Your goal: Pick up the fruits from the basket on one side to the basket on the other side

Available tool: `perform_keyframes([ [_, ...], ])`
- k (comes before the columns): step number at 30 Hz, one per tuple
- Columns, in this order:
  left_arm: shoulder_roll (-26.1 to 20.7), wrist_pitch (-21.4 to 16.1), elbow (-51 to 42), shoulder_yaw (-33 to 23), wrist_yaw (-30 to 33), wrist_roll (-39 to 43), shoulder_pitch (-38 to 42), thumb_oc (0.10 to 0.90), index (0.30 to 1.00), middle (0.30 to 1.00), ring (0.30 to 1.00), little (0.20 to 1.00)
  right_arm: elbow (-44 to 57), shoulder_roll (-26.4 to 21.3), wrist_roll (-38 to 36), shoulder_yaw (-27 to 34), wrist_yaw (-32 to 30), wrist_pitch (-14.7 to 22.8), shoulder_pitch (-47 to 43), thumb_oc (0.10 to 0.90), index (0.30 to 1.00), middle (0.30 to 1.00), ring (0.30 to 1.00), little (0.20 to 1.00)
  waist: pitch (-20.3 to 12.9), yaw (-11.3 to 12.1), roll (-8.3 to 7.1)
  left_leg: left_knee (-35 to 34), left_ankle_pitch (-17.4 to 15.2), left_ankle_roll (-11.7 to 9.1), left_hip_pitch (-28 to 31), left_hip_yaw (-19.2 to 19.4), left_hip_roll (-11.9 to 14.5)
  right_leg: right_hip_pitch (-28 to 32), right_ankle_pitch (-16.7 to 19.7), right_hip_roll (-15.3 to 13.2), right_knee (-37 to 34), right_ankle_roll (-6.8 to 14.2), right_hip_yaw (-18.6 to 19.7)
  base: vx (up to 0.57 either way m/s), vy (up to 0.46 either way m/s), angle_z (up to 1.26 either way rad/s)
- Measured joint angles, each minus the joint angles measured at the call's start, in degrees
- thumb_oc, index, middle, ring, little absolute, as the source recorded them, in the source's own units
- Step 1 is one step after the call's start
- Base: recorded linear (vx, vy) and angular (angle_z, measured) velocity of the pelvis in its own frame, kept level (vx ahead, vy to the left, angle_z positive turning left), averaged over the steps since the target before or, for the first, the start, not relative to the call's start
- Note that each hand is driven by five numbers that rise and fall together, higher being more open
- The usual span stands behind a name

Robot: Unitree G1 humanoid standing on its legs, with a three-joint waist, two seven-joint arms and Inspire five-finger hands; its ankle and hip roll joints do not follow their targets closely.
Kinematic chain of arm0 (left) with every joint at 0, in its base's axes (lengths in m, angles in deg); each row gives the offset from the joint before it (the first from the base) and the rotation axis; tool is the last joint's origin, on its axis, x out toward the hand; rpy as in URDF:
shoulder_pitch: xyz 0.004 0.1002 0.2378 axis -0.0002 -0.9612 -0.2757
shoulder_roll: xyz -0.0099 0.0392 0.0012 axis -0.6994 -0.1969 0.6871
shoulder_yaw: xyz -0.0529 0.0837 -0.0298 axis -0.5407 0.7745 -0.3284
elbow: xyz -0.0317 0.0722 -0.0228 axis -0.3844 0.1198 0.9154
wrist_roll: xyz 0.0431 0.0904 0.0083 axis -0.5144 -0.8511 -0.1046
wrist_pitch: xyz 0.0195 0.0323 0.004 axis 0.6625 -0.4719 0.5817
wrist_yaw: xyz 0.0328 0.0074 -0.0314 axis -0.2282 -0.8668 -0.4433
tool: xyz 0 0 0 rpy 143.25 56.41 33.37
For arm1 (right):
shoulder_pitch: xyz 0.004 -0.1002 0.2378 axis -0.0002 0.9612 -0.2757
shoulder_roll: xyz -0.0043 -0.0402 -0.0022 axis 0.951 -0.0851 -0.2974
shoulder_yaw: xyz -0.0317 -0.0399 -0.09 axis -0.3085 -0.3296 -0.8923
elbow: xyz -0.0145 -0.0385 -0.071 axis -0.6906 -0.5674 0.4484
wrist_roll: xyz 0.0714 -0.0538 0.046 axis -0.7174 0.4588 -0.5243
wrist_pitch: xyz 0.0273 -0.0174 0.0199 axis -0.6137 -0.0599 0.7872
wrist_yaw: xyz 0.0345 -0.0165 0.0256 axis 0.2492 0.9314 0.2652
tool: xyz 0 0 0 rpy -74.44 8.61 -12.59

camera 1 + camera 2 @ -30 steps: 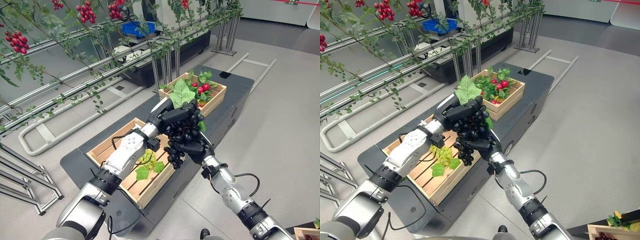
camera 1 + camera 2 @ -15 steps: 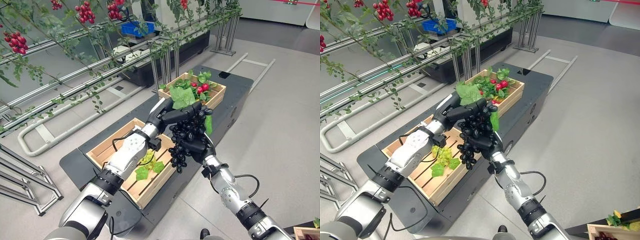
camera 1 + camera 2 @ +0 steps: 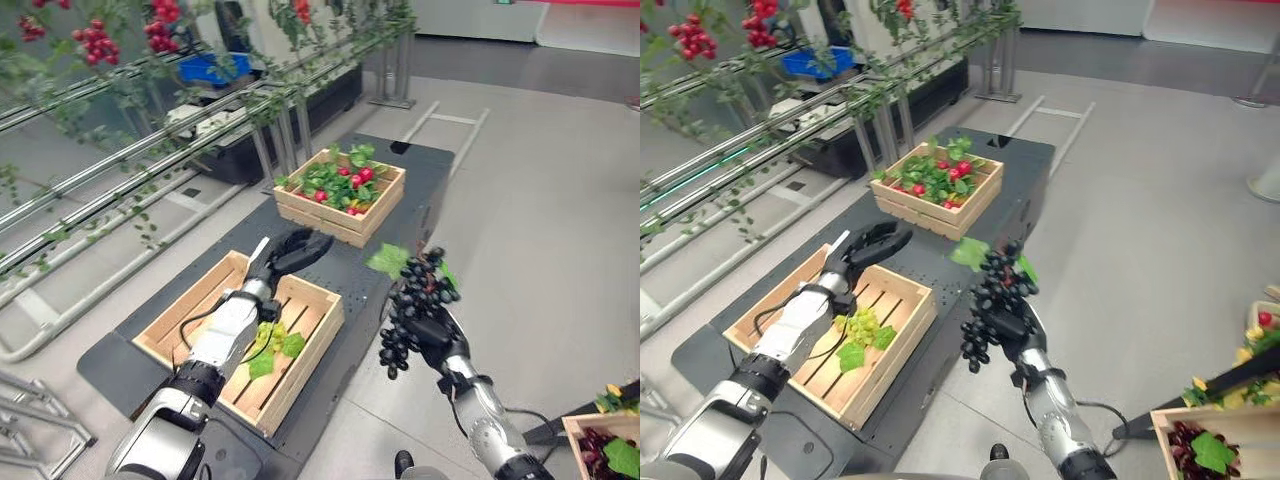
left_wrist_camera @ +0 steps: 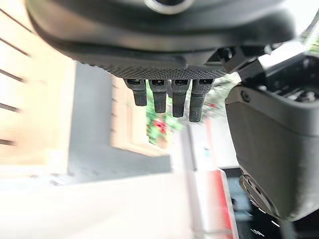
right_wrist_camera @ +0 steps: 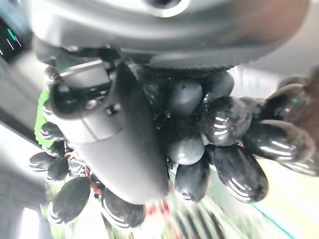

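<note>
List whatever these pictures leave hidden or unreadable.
- Right hand: in the eye views its fingers are buried under the black grape bunch.
- Crate at the lower right: cut off by the frame edge.
- Far crate: leaves cover much of the red fruit.
- Left wrist view: the background past the left hand is blurred.

no readable text, no labels, no numbers, no signs on anything in view
</note>
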Motion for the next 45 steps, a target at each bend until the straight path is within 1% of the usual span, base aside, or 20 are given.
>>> perform_keyframes([
  [3,-0.02,0.02,5.41,-0.71,0.67,0.14,-0.57,0.8,0.9,0.9,0.9,0.9,-1.82,-0.14,-0.6,2.83,0.44,0.0,1.95,0.4,0.3,0.3,0.3,0.3,-0.04,-1.74,-0.03,0.0,-0.48,-0.32,0.91,1.09,0.23,-0.08,0.03,0.56,-0.01,-0.02,1.76,0.05,-0.008,-0.28],
  [7,0.18,0.01,6.4,-1.17,0.76,0.21,-1.87,0.8,0.9,0.9,0.9,0.9,-2.12,-0.09,-0.55,4.25,2.11,0.0,3.87,0.4,0.3,0.3,0.3,0.3,-0.06,-4.09,0.01,-0.01,-0.75,-0.66,1.52,2.49,0.51,-0.17,0.04,0.92,-0.01,-0.05,3.13,0.06,-0.027,-0.2],
  [11,1.54,-0.05,6.39,-1.13,-0.3,0.37,-1.9,0.8,0.9,0.9,0.9,0.9,-2.14,-0.08,-0.51,4.25,2.52,0.0,4.36,0.4,0.3,0.3,0.3,0.3,-0.38,-4.57,0.5,-0.01,-1.0,-0.84,1.57,3.65,0.63,-1.03,0.31,1.36,0.0,-0.4,4.68,0.06,-0.062,-0.24],
  [15,5.47,-1.48,6.27,-1.13,-1.26,5.27,-3.76,0.8,0.9,0.9,0.9,0.9,-2.13,0.09,-0.52,4.32,2.51,0.01,4.77,0.4,0.3,0.3,0.3,0.3,-1.14,-5.05,1.27,-0.01,-1.11,-0.96,1.58,4.26,0.78,-1.26,0.41,1.59,0.0,-0.24,4.95,0.04,-0.113,-0.06],
  [18,11.43,-2.18,6.11,-2.7,-1.54,11.1,-8.15,0.8,0.9,0.9,0.9,0.9,-2.16,0.65,-0.47,4.3,2.51,0.01,4.75,0.4,0.3,0.3,0.3,0.3,-1.67,-4.96,1.79,-0.01,-1.34,-1.17,1.58,5.01,1.04,-1.72,0.3,1.93,-0.01,-0.43,5.67,0.05,-0.222,-0.13],
  [22,16.25,-3.04,6.04,-3.14,-1.56,13.86,-14.58,0.8,0.9,0.9,0.9,0.9,-2.15,0.83,-0.27,4.25,2.47,0.0,4.82,0.4,0.3,0.3,0.3,0.3,-1.95,-4.32,1.39,0.69,-1.57,-2.0,1.6,6.18,2.28,-2.21,0.02,3.38,0.34,-0.87,6.45,0.0,-0.232,-0.18],
  [23,16.83,-3.17,6.17,-3.21,-1.6,15.33,-16.56,0.8,0.9,0.9,0.9,0.9,-2.36,0.96,0.11,4.24,2.33,0.0,4.76,0.4,0.3,0.3,0.3,0.3,-1.97,-3.64,0.64,3.34,-2.25,-2.99,0.57,5.85,3.5,-3.46,-1.04,4.61,2.3,-2.36,7.38,-0.04,-0.122,-0.2],
  [24,16.63,-3.26,7.06,-3.33,-1.48,16.74,-17.44,0.8,0.9,0.9,0.9,0.9,-2.91,1.71,0.14,4.28,2.13,-0.01,4.83,0.4,0.3,0.3,0.3,0.3,-1.74,-2.77,-1.5,8.62,-3.18,-3.5,-1.03,3.85,4.01,-3.81,-1.5,4.38,3.18,-3.09,9.19,-0.1,0.009,-0.32],
  [25,16.47,-3.26,7.48,-3.38,-1.16,17.58,-18.03,0.8,0.9,0.9,0.9,0.9,-3.21,1.9,0.16,4.25,2.08,-0.04,4.79,0.4,0.3,0.3,0.3,0.3,-1.76,-1.82,-2.66,11.27,-3.28,-3.33,-1.89,2.1,4.02,-3.65,-1.29,4.43,3.09,-3.53,9.85,-0.09,0.08,-0.57],
  [26,16.54,-3.79,7.68,-3.56,-0.63,19.17,-19.43,0.8,0.9,0.9,0.9,0.9,-3.43,1.79,0.15,4.07,2.04,-0.07,4.29,0.4,0.3,0.3,0.3,0.3,-1.78,-0.01,-3.65,13.89,-5.33,-2.53,-3.48,-4.22,2.86,-3.02,0.25,4.63,2.76,-4.18,12.45,-0.1,0.104,-1.2],
  [27,16.57,-6.05,7.39,-3.56,-0.07,20.46,-21.39,0.8,0.9,0.9,0.9,0.9,-3.71,0.89,0.16,3.75,1.95,-0.21,2.38,0.4,0.3,0.3,0.3,0.3,-1.87,2.07,-4.42,10.67,-6.62,-0.9,-3.8,-15.24,-3.52,-4.22,1.05,4.04,1.8,-3.99,16.84,-0.08,0.112,-1.61],
  [28,16.12,-7.24,7.3,-3.84,0.67,21.5,-22.05,0.8,0.9,0.9,0.9,0.9,-4.44,0.66,0.14,3.75,1.93,-0.21,-0.1,0.4,0.3,0.3,0.3,0.3,-1.45,3.22,-4.84,8.27,-7.69,1.23,-5.23,-22.92,-9.31,-4.8,2.88,3.89,0.24,-3.67,20.91,-0.11,0.106,-1.57],
  [30,16.09,-8.02,7.14,-6.33,1.21,21.61,-21.73,0.8,0.9,0.9,0.9,0.9,-6.42,-0.09,0.16,3.65,1.53,-0.21,-3.04,0.4,0.3,0.3,0.3,0.3,-0.76,4.51,-4.3,5.96,-8.21,2.98,-7.3,-27.97,-13.49,-6.07,3.4,5.38,0.44,-3.16,22.63,-0.12,0.108,-1.14],
  [31,15.92,-9.21,6.87,-8.03,1.19,21.6,-21.28,0.8,0.9,0.9,0.9,0.9,-6.78,-0.29,0.16,3.72,0.29,-0.2,-3.22,0.4,0.3,0.3,0.3,0.3,-0.18,5.59,-3.79,6.0,-2.96,7.84,-8.01,-26.93,-12.4,-6.22,3.49,6.71,0.55,-3.09,20.18,-0.08,0.106,-0.93],
  [34,13.72,-11.78,2.92,-9.48,1.85,21.48,-21.33,0.8,0.9,0.9,0.9,0.9,-7.41,0.82,0.12,4.01,-0.45,-0.1,-2.01,0.4,0.3,0.3,0.3,0.3,0.05,5.74,-3.33,2.51,-0.38,8.15,-7.42,-25.36,-10.26,-7.97,2.48,6.66,4.32,-3.67,14.89,-0.05,0.115,-0.42],
  [36,12.68,-13.49,-0.11,-9.52,2.08,21.46,-21.28,0.8,0.9,0.9,0.9,0.9,-7.4,1.38,0.16,4.27,-0.49,-0.12,-1.03,0.4,0.3,0.3,0.3,0.3,0.14,5.49,-3.25,0.27,1.84,7.72,-6.65,-25.17,-9.91,-7.17,0.43,6.04,3.28,-2.9,14.58,-0.04,0.119,-0.12],
  [38,12.21,-15.05,-2.08,-9.82,2.25,21.4,-20.84,0.8,0.9,0.9,0.9,0.9,-7.39,2.38,0.18,4.09,-0.58,-0.23,1.06,0.4,0.3,0.3,0.3,0.3,1.17,5.02,-1.65,0.38,2.09,7.59,-5.86,-24.93,-9.79,-5.69,1.1,5.84,1.7,-2.3,13.99,-0.04,0.113,-0.04],
  [39,12.3,-15.87,-2.88,-9.9,2.19,20.97,-20.69,0.8,0.9,0.9,0.9,0.9,-7.4,2.7,0.18,3.89,-0.59,-0.5,2.61,0.4,0.3,0.3,0.3,0.3,1.51,5.06,-0.82,0.37,1.84,7.49,-5.39,-24.74,-9.72,-4.61,1.71,5.8,0.56,-2.81,13.89,-0.05,0.142,-0.03],
  [41,12.33,-16.52,-3.47,-10.15,2.15,20.85,-20.5,0.8,0.9,0.9,0.9,0.9,-7.46,3.23,0.24,3.78,-0.58,-1.5,4.01,0.4,0.3,0.3,0.3,0.3,2.0,5.07,-0.18,0.37,1.52,7.36,-4.68,-24.48,-9.6,-3.9,1.92,5.93,0.3,-3.01,13.91,-0.06,0.149,-0.07],
  [45,12.38,-16.88,-3.45,-10.14,2.11,20.87,-20.34,0.8,0.9,0.9,0.9,0.9,-7.89,4.45,0.63,3.76,-0.58,-2.62,4.79,0.4,0.3,0.3,0.3,0.3,2.29,5.03,-0.53,0.0,1.29,7.33,-4.26,-23.38,-9.54,-3.78,1.87,6.15,0.32,-2.89,14.78,-0.07,0.136,-0.14],
])
